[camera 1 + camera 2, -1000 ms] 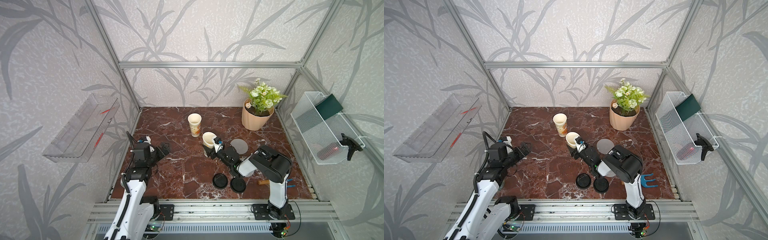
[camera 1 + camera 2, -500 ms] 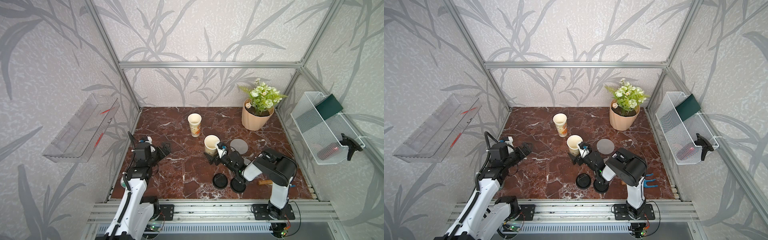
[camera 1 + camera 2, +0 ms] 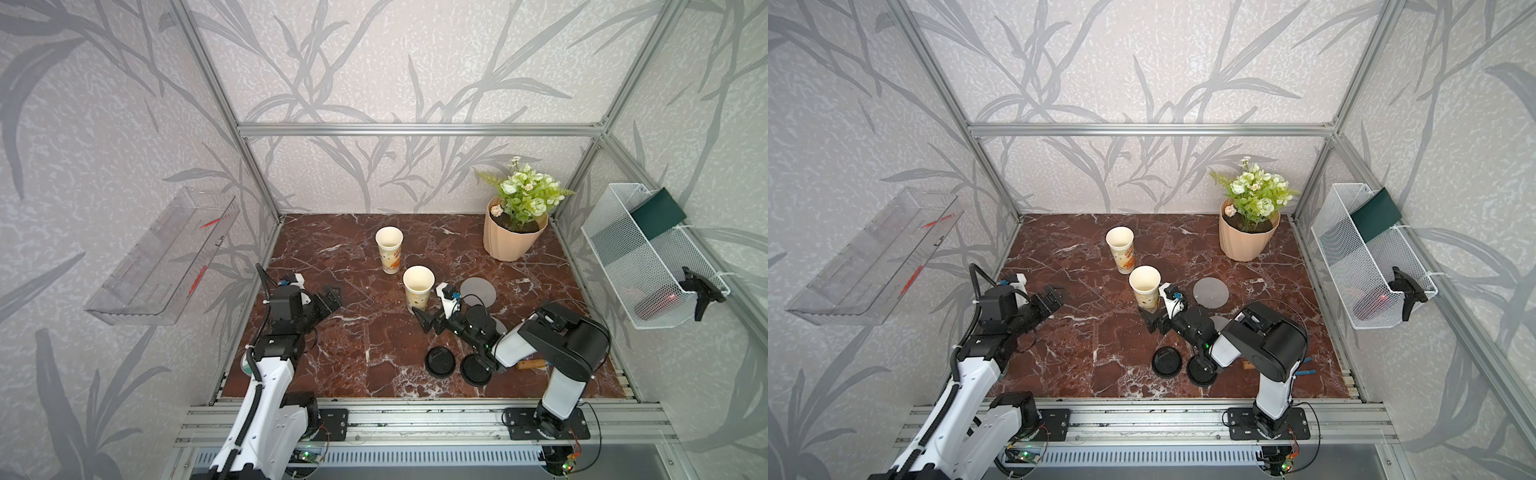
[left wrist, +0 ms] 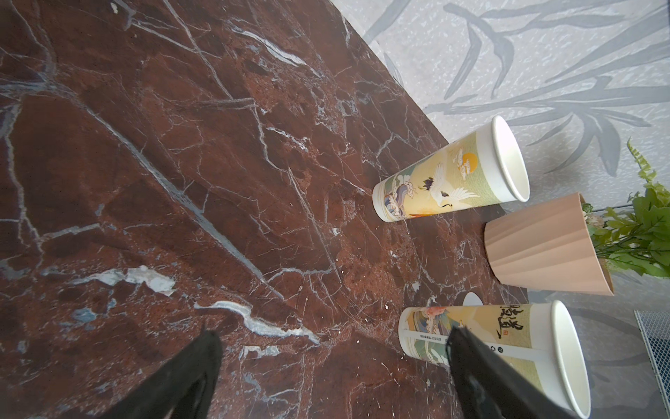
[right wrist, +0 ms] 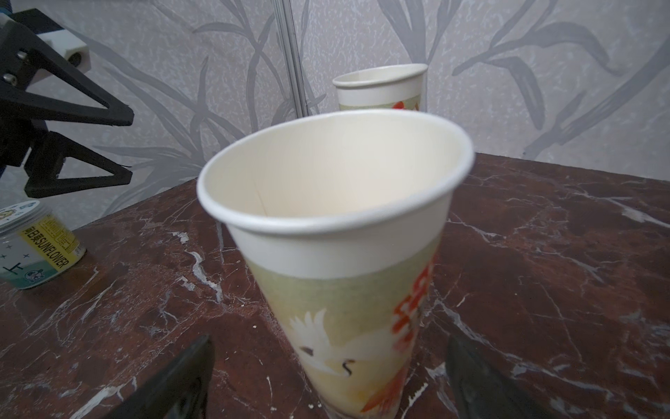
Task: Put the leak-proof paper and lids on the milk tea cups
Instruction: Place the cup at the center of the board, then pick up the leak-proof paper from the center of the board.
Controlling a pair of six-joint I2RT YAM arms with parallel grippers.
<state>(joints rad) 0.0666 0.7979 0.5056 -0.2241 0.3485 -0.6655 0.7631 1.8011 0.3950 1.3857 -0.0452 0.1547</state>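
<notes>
Standing spread wide, fingers of the right gripper [image 3: 424, 322] flank the near cup [image 3: 417, 286], not pinching it; the left gripper [image 3: 332, 299] gapes empty. A grey paper disc [image 3: 478, 292] lies flat on the table [image 3: 353, 353] beside that cup

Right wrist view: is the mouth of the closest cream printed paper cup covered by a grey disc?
No, the cream printed paper cup stands open, and its bare white inside shows.

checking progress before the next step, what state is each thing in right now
near milk tea cup: upright, mouth uncovered
far milk tea cup: upright, mouth uncovered
leak-proof paper: lying flat, on no cup
black lids: lying flat, unused
left gripper: open, empty
right gripper: open, flanking the near cup's base, not gripping
</notes>
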